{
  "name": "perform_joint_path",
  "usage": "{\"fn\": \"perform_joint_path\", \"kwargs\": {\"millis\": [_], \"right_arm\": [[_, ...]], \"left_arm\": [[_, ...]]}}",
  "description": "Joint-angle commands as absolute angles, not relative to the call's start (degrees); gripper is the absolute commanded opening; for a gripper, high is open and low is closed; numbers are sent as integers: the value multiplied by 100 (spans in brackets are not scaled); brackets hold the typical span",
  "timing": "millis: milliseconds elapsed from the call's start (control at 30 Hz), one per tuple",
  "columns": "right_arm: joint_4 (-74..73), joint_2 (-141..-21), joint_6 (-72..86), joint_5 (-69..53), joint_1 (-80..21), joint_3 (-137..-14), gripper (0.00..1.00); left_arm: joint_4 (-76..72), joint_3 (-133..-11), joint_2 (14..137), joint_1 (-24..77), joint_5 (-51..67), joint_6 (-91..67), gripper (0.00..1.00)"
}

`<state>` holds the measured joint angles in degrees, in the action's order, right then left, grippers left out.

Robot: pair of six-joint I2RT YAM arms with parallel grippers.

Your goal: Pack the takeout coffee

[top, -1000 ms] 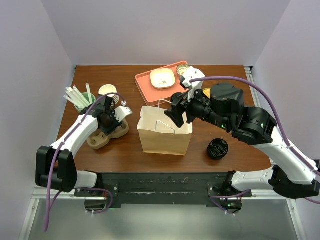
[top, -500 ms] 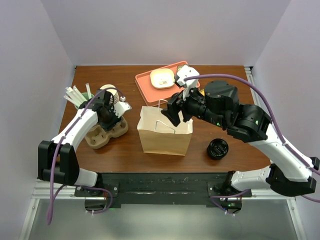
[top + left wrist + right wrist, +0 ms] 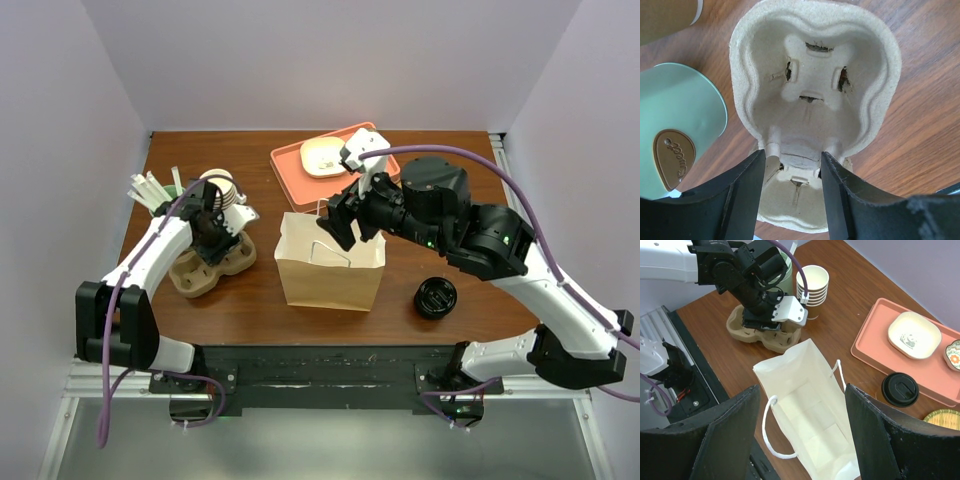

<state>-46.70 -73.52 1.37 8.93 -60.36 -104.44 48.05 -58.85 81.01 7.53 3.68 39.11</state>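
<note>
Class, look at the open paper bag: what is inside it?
Inside the paper bag only its bare pale lining with fold creases shows, and no cup. Its lowest part is cut off by the picture's edge, so it cannot be checked.

On the surface (image 3: 250,305), the bag (image 3: 330,265) stands central, the cup carrier (image 3: 212,268) left of it, the tray (image 3: 300,165) behind, the takeout coffee (image 3: 900,389) by the tray.

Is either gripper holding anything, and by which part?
Right gripper: nothing, open above the bag. Left gripper straddles the middle of the cup carrier; a firm grip cannot be told.
</note>
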Motion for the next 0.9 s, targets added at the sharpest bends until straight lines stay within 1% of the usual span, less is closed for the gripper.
{"fn": "perform_joint_path", "kwargs": {"millis": [0, 400, 433, 500, 567, 733, 867], "right_arm": [[-4623, -7383, 35, 773, -6056, -10679, 72], [-4641, -7357, -167, 809, -6047, -10661, 73], [-4641, -7365, -176, 800, -6047, -10652, 73], [-4641, -7365, -202, 817, -6047, -10635, 73], [-4641, -7357, -202, 809, -6047, -10626, 73], [-4597, -7321, -185, 765, -6047, -10556, 73], [-4640, -7286, -185, 765, -6047, -10573, 73]], "left_arm": [[4781, -5862, 8121, 686, 518, 4078, 53], [4825, -5985, 8385, 686, 589, 3990, 49], [4825, -5994, 8393, 686, 598, 3990, 49], [4869, -6038, 8420, 686, 589, 3990, 44], [4948, -6204, 8437, 686, 589, 3973, 38], [5186, -7073, 8499, 703, 685, 3736, 35], [5317, -7356, 8508, 721, 870, 3420, 34]]}}
